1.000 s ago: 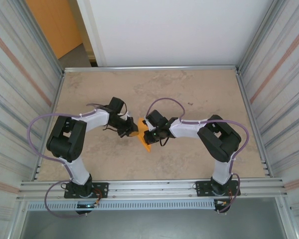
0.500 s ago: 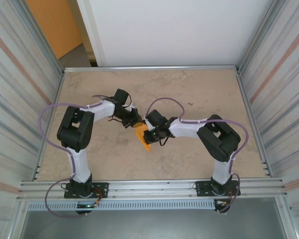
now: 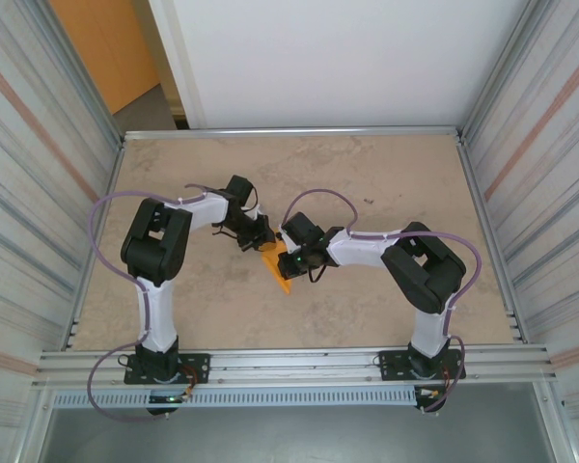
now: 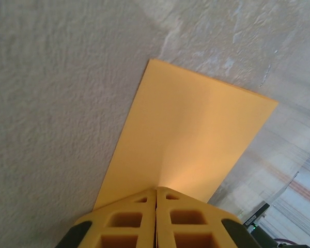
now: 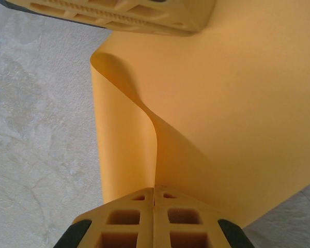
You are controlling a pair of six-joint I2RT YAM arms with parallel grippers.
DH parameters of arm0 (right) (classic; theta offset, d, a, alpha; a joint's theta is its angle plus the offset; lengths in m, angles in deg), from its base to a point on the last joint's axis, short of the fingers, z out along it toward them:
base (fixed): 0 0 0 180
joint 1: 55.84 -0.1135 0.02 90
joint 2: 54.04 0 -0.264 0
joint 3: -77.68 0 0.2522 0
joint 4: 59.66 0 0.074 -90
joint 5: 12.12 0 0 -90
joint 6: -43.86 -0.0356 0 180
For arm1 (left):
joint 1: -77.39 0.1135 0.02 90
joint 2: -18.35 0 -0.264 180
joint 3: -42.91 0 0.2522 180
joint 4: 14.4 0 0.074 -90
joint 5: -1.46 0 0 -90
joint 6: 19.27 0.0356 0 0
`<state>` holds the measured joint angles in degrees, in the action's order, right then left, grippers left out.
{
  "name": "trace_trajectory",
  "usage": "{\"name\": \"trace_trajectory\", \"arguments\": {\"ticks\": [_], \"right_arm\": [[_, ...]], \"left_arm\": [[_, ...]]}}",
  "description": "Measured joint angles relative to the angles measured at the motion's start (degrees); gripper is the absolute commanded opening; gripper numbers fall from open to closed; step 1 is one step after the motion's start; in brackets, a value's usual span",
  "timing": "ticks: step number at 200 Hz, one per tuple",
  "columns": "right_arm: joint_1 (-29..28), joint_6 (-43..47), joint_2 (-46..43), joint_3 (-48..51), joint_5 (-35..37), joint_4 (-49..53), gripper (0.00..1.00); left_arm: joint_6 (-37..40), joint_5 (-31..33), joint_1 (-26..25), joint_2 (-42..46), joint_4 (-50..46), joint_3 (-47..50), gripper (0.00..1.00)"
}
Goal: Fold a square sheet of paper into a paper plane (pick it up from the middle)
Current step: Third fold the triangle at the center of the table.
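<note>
The square sheet of paper (image 3: 281,274) is a small bright-orange folded piece held over the middle of the table between both grippers. My left gripper (image 3: 262,239) is shut at its upper left edge. In the left wrist view the closed tips (image 4: 156,190) meet the paper (image 4: 196,124) along a faint crease. My right gripper (image 3: 289,258) is shut on its right side. In the right wrist view the paper (image 5: 237,113) curls in an S-bend out of the closed tips (image 5: 154,190), and the left gripper's finger (image 5: 124,15) lies across its far edge.
The tan table (image 3: 386,174) is framed by metal rails and ribbed side walls (image 3: 550,145). An orange wall panel (image 3: 96,48) stands beyond the back left corner. Both arm bases sit at the near edge.
My left gripper has swung up and to the right, its elbow rising toward the back. The paper's upper part has drawn in and looks shorter. The right arm has hardly moved.
</note>
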<state>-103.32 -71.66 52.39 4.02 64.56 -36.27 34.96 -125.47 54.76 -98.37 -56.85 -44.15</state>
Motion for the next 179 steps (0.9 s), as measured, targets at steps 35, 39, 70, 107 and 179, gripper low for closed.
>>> {"name": "trace_trajectory", "arguments": {"ticks": [35,39,70,107,179], "right_arm": [[0.0,0.0,0.0,0.0,0.0,0.0,0.06],[0.0,0.0,0.0,0.0,0.0,0.0,0.06],[0.0,0.0,0.0,0.0,0.0,0.0,0.06],[0.0,0.0,0.0,0.0,0.0,0.0,0.06],[0.3,0.0,-0.6,0.2,0.3,-0.2,0.06]], "left_arm": [[1.1,0.4,0.0,-0.1,-0.2,-0.1,0.09],[1.1,0.4,0.0,-0.1,-0.2,-0.1,0.09],[1.6,0.6,-0.1,-0.3,-1.0,-0.6,0.09],[2.0,1.0,-0.3,-0.5,-1.6,-1.1,0.09],[2.8,0.9,-0.3,-1.4,-3.3,-2.4,0.09]]}}
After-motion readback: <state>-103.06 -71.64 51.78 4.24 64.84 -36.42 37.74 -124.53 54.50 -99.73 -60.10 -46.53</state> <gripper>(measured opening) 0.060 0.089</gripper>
